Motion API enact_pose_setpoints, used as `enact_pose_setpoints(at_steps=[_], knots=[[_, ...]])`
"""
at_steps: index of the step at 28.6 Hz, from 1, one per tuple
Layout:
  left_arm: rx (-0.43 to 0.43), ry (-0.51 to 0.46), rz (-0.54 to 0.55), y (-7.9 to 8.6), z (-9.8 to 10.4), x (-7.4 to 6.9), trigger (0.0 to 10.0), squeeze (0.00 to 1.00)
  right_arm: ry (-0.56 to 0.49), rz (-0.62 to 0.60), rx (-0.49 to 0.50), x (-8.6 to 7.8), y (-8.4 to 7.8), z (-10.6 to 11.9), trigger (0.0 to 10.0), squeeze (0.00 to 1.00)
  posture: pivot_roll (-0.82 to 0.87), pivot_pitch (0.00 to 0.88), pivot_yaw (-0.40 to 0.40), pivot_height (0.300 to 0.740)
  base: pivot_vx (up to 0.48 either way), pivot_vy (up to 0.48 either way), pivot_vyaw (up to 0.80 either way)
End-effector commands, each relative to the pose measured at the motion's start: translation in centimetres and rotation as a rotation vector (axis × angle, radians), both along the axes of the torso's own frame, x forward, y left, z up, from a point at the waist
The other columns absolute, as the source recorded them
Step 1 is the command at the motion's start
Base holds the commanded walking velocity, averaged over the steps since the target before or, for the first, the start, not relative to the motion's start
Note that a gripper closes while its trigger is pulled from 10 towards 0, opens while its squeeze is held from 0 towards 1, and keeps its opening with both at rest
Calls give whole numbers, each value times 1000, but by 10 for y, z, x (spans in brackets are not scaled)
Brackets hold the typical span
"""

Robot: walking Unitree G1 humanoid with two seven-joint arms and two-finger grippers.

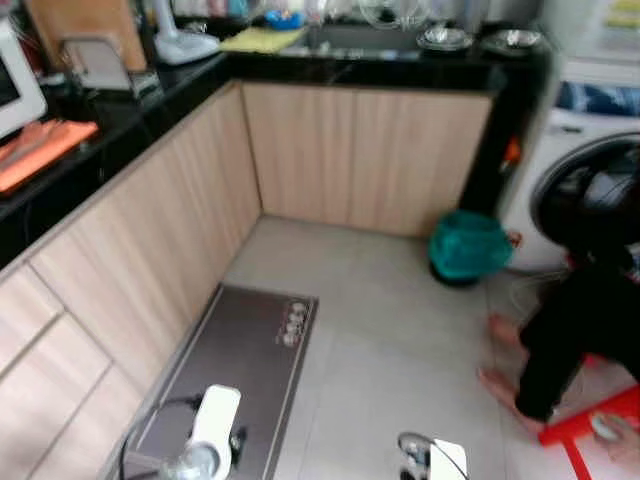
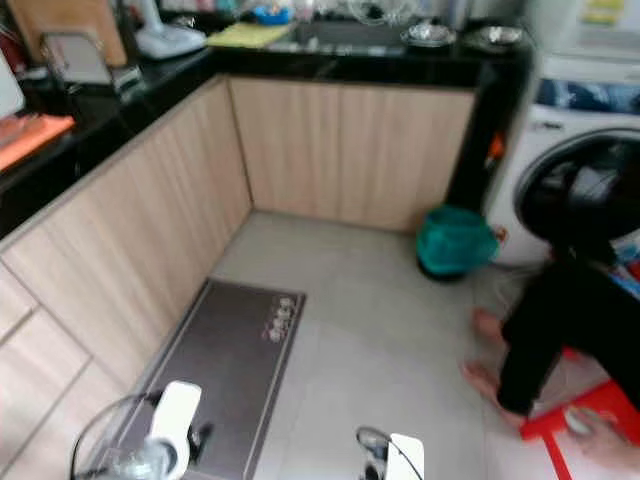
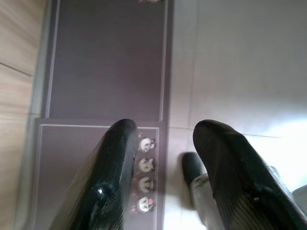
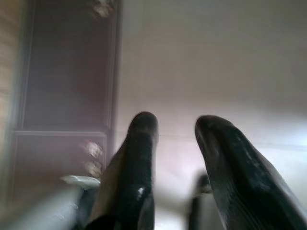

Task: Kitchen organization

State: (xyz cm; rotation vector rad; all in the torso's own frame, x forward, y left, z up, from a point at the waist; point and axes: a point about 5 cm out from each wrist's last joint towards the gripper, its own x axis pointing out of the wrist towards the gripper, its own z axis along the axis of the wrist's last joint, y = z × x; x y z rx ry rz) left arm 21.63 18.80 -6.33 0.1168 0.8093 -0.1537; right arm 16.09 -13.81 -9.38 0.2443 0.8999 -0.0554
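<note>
Left wrist view: left gripper (image 3: 163, 132) open-fingered above floor mat (image 3: 105, 62).

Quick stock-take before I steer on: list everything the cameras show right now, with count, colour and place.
Dark grey floor mat: one, along the left cabinets.
Green bin: one, on the floor by the far cabinets.
White washing machine: one, far right.
Orange tray: one, left counter.
Yellow cloth: one, beside the sink.
Steel bowls: two, far counter.
Person in black: one, crouched at right.
Left gripper: black fingers open, over the mat's edge.
Right gripper: black fingers open, over the floor.
</note>
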Motion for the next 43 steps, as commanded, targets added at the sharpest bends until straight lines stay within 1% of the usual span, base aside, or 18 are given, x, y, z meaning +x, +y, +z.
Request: enact_pose_setpoints(at_steps=[1,4,8,13,21,32,43], knots=[[-18,-7,-19,-11,1,5,10000,0,22,-9,-13,-7,-6,-3,10000,0,81,0,29,740,386,0,0],[-19,-7,-21,-12,2,5,10000,0,22,-7,-12,-6,-3,-3,10000,0,80,0,27,740,389,0,0],[-23,-8,-21,-14,2,6,10000,0,24,-18,-19,-7,-14,-3,10000,0,77,0,23,740,390,0,0],[-27,-6,-20,-17,1,6,10000,0,25,-25,-21,-8,-16,-3,10000,0,74,0,24,740,389,0,0],[-31,-3,-22,-18,0,4,10000,0,30,-34,-24,-9,-17,-3,10000,0,62,0,30,740,387,0,0],[-39,-2,-35,-20,1,5,10000,0,29,-40,-27,-8,-20,-3,10000,0,46,0,34,740,387,0,0],[-37,-3,-33,-21,0,4,10000,0,19,-22,-25,-7,-20,-2,10000,0,30,0,36,740,389,0,0]])
